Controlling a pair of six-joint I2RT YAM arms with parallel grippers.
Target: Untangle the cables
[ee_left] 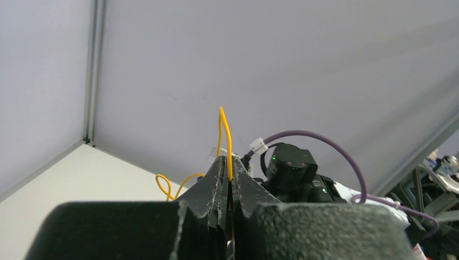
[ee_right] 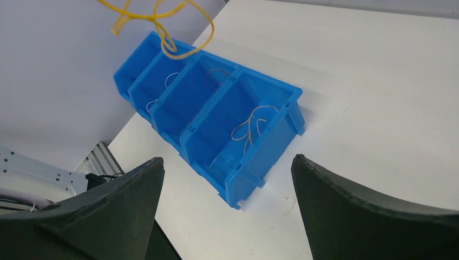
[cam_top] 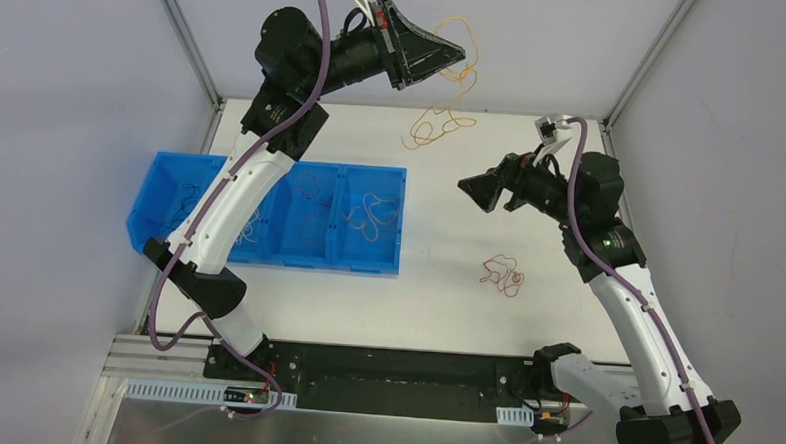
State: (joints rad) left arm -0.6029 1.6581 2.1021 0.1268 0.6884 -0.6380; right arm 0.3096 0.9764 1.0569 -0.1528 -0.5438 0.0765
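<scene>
High over the table's far side, my left gripper (cam_top: 458, 57) is shut on a thin yellow cable (cam_top: 462, 77). The cable trails down in loops. In the left wrist view the yellow cable (ee_left: 227, 138) sticks up out of the closed left gripper (ee_left: 230, 169). My right gripper (cam_top: 475, 194) hovers open to the right of the table's middle, with nothing between its fingers. Through the right gripper (ee_right: 227, 162) I see the yellow loops (ee_right: 162, 24) hanging at top left. A small red cable tangle (cam_top: 502, 274) lies below the right gripper.
A blue bin (cam_top: 347, 263) with several compartments sits on the table's left side. Thin cables lie in its compartments, including a pale one (ee_right: 251, 127) in the end compartment. The left arm reaches across above the bin. Grey walls enclose the table.
</scene>
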